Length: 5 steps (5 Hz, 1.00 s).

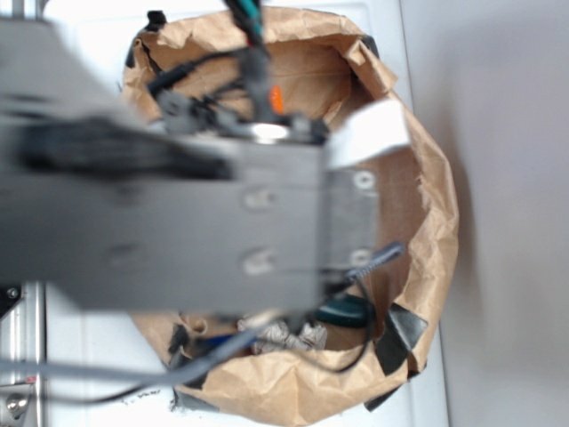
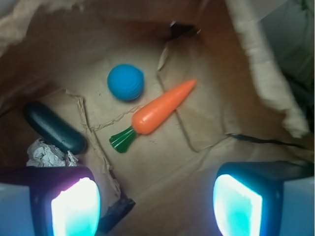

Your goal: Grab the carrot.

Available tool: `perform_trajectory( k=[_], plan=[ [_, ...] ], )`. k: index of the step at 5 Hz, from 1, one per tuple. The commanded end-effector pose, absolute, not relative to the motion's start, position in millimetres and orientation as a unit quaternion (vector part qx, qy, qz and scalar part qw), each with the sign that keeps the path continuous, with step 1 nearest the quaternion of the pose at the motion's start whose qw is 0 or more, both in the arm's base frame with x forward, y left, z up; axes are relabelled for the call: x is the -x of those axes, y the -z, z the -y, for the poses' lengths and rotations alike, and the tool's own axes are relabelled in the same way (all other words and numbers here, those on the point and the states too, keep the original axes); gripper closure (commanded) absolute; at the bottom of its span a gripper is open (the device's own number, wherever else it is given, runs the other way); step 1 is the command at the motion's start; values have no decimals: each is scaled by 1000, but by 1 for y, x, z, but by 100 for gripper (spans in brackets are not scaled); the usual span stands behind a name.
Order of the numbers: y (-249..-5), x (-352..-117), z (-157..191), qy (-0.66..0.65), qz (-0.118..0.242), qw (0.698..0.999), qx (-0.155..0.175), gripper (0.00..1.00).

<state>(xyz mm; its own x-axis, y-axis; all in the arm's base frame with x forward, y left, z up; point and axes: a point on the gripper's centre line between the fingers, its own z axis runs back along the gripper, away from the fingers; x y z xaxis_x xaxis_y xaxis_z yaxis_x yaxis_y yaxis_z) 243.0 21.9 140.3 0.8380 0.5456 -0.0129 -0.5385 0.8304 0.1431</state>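
In the exterior view the robot arm point(image 1: 169, 213) fills most of the frame as a dark blurred block, hanging over a crumpled brown paper bag point(image 1: 436, 222) whose rim is rolled open and patched with black tape. The bag sits on a white table point(image 1: 396, 36). Black cables run across the arm and down over the bag's near edge. A small patch of orange shows inside the bag near its far wall, just past the arm, and may be the carrot point(image 1: 277, 98), though too little is visible to be sure. A dark green object point(image 1: 342, 311) and some crumpled grey paper point(image 1: 293, 336) lie low in the bag beneath the arm. The fingers themselves are hidden here. In the wrist view the two fingers point(image 2: 157, 201) stand wide apart at the bottom corners, their pads glowing pale cyan, with nothing between them. The carrot point(image 2: 162, 108) lies flat on the bag's paper floor above the gap, diagonal, its pointed tip toward the upper right and its green stem end point(image 2: 122, 140) toward the lower left. A blue ribbed ball point(image 2: 126, 82) rests just beside the carrot's upper left flank. A dark green cucumber-like toy point(image 2: 54, 128) lies well to the left, with the crumpled grey paper point(image 2: 49, 153) just below it.
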Motion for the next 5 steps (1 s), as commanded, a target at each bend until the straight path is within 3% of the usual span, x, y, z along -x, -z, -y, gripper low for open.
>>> perform_trajectory(
  k=[1,2,5],
  plan=[
    [-122,-250,-42,-282,-2,959,8,0],
    [-108,-251,-48,-272,9,962,40,0],
    [-63,-257,-21,-270,26,962,-14,0]
  ],
)
